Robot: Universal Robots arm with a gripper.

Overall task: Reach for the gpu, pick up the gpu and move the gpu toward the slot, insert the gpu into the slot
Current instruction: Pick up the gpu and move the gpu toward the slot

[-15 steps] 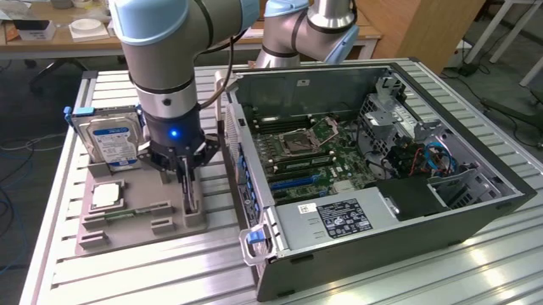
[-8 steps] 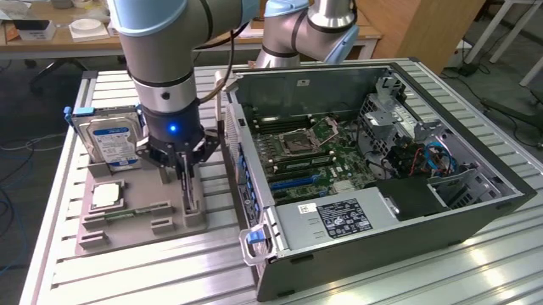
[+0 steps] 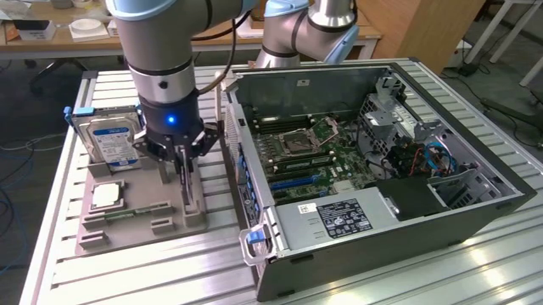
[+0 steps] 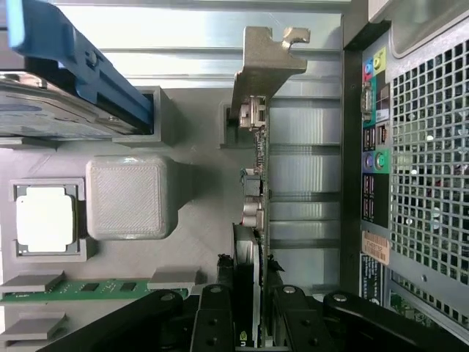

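Observation:
The gpu (image 3: pixel 185 188) stands on edge in a grey holder tray (image 3: pixel 140 236), to the exterior view's left of the open computer case (image 3: pixel 475 210). My gripper (image 3: pixel 182 166) reaches straight down onto it. In the wrist view the gpu (image 4: pixel 258 183) shows edge-on with its metal bracket (image 4: pixel 267 62) at the far end. My gripper (image 4: pixel 249 319) is shut on the gpu's near end, with its black fingers (image 4: pixel 216 315) pressed against both faces. The slot (image 3: pixel 294 182) is a blue strip on the green motherboard inside the case.
The tray also holds a silver hard drive (image 3: pixel 114 143) in a blue frame, a processor chip (image 3: pixel 108 195) and a green memory stick (image 3: pixel 127 214). The case's rear wall (image 4: pixel 410 183) stands close beside the gpu. A second arm (image 3: pixel 306 32) stands behind the case.

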